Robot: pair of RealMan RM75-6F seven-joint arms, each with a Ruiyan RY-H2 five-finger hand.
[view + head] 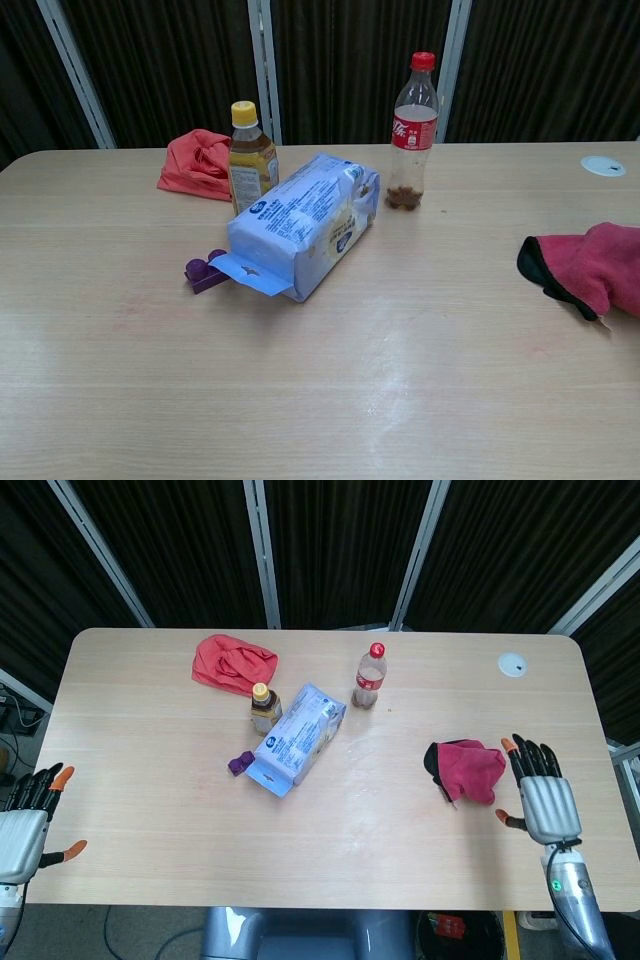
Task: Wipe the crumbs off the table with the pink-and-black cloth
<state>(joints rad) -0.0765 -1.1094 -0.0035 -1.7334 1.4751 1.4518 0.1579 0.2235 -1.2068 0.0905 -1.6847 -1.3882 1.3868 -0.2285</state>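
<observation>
Seen from the head view, the whole table (330, 860) lies below me, pale wood with rounded corners. My right hand (542, 800) hovers at the table's right edge, palm down, fingers spread wide, holding nothing. The pink-and-black cloth (464, 771) lies crumpled on the table just beside that hand, apart from its fingertips, black lining showing on the cloth's left side. My left hand (28, 823) sits off the table's near left corner, fingers also splayed and empty, orange tips visible.

Mid-table: a blue packet (298, 738) lying at an angle, a small purple object (240, 764) touching or just beside its near end, a yellow-capped bottle (263, 709) at its far left side, and a red-capped bottle (369, 677) standing upright to the right of the packet. A red cloth (233, 664) is bunched near the far edge. A small white disc (512, 664) is near the far right corner. Crumbs cannot be made out from here beyond a faint pale smear near the packet.

From the chest view, neither hand shows. The pink-and-black cloth (590, 270) lies flat at the frame's right edge, partly cut off, its black hem facing the packet. This lower angle shows what the head view hides: brown contents settled at the bottom of the red-capped bottle (412, 132), the label on the yellow-capped bottle (251, 160), and printing on the blue packet (305, 224). The purple object (204, 271) rests against the packet's flap. The red cloth (198, 164) sits behind the yellow-capped bottle, and the white disc (603, 165) is at far right.
</observation>
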